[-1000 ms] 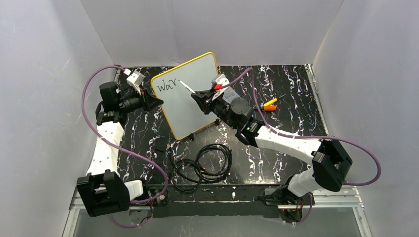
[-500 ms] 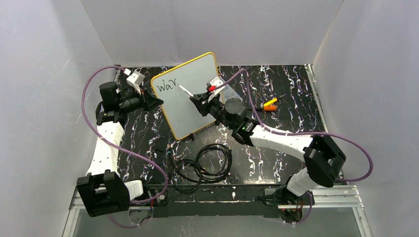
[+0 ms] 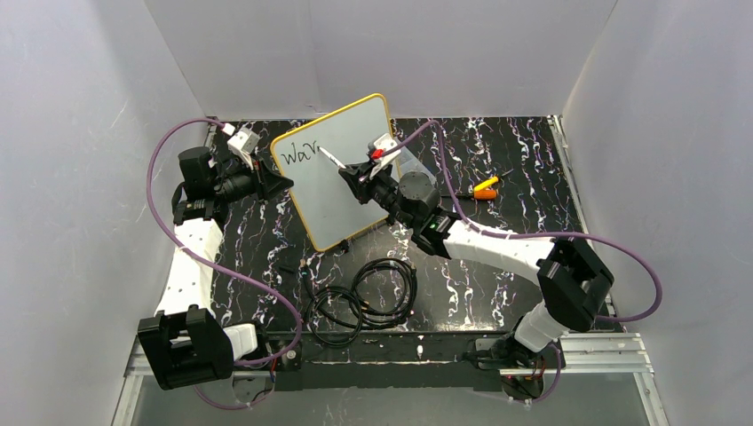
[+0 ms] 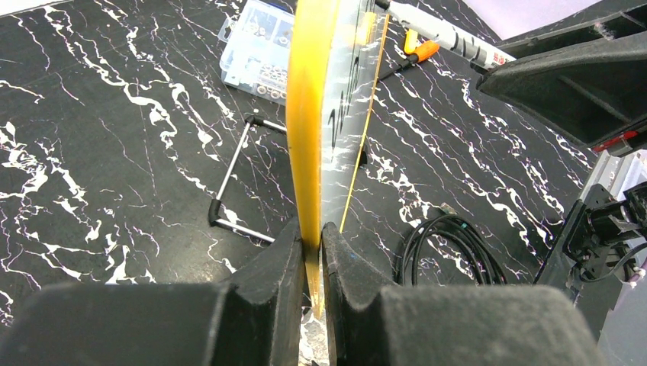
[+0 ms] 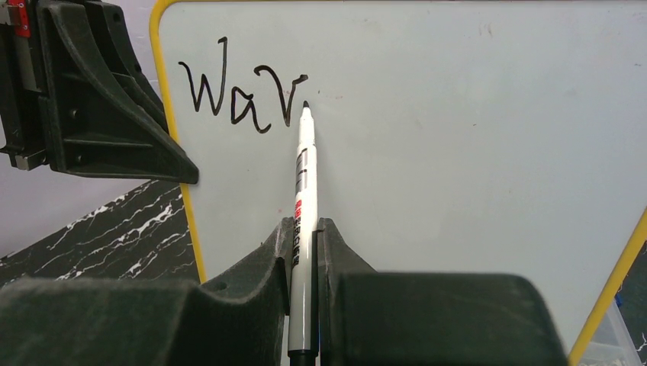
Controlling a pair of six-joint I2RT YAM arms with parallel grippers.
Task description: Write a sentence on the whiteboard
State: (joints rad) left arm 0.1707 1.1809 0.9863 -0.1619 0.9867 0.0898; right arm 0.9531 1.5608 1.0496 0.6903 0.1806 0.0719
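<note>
The whiteboard stands propped up on the far left part of the worktop. Its top edge is near the far edge and its lower corner reaches toward the middle. The left claw is clamped on the board's yellow frame at the left side, pinching it from both faces; the left wrist view shows this edge-on. A thin wire leg juts from the back of the board down onto the black marbled surface.

The right claw is clamped on a marker with a white barrel and a black tip. The marker points out past the claw toward the face of the board. The sentence so far reads "Wav", in black, at the board's upper left corner. The marker's tip sits just right of the last letter, at the board's surface; whether it actually touches cannot be told for certain.

Behind the board, toward the far edge, lies a clear compartment box. An orange-handled tool lies well apart to the right, in the far right part of the worktop. Coiled black cables lie close to the near edge, about midway along it, between the two arms.
</note>
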